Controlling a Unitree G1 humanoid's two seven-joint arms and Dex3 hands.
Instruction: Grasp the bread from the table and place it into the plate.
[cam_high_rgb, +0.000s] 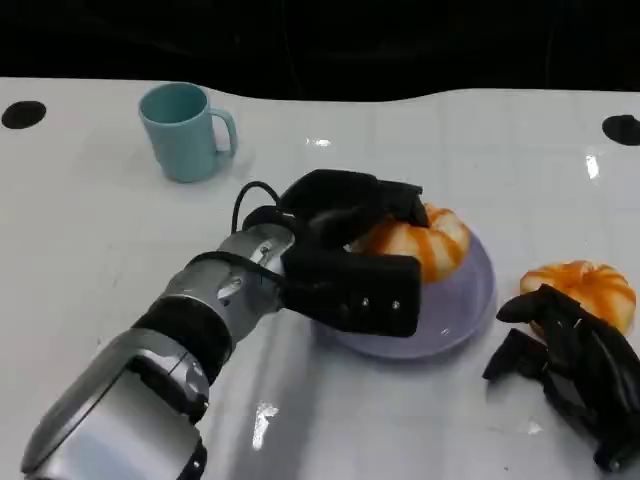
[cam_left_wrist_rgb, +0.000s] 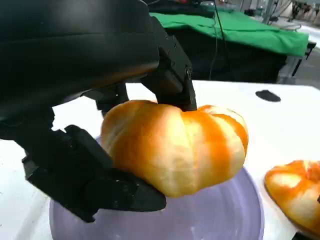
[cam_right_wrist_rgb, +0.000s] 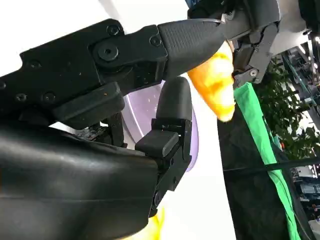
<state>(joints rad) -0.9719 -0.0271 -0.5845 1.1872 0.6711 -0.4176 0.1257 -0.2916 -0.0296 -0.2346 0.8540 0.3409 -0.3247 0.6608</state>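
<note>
White table (cam_high_rgb: 100, 250) under black backdrop; teal mug (cam_high_rgb: 185, 131) far off at the back, well apart from the work; lilac plate (cam_high_rgb: 470, 300) near the middle. Left hand (cam_high_rgb: 345, 255) clamped on the bread (cam_high_rgb: 425, 240), fingers over the top and thumb under the near side; bread hanging just above the plate, over its back part, seemingly not yet resting on it; seen close in the left wrist view as bread (cam_left_wrist_rgb: 175, 145) held over plate (cam_left_wrist_rgb: 225, 215) with some gap under it. Second bread (cam_high_rgb: 585, 290) lying on the table to the right of the plate, just beside the right hand (cam_high_rgb: 570, 365); right hand resting low on the table, fingers loosely curled with nothing seen between them, maybe touching that second bread, hard to tell.

Step in hand, by judgement: setting down. Best to lower straight until the bread sits on the plate bottom, a little more toward the centre and away from the rim; then to spread the fingers slowly and evenly, so the soft round bread does not roll out; to lift the hand straight up afterwards, without dragging the plate.
</note>
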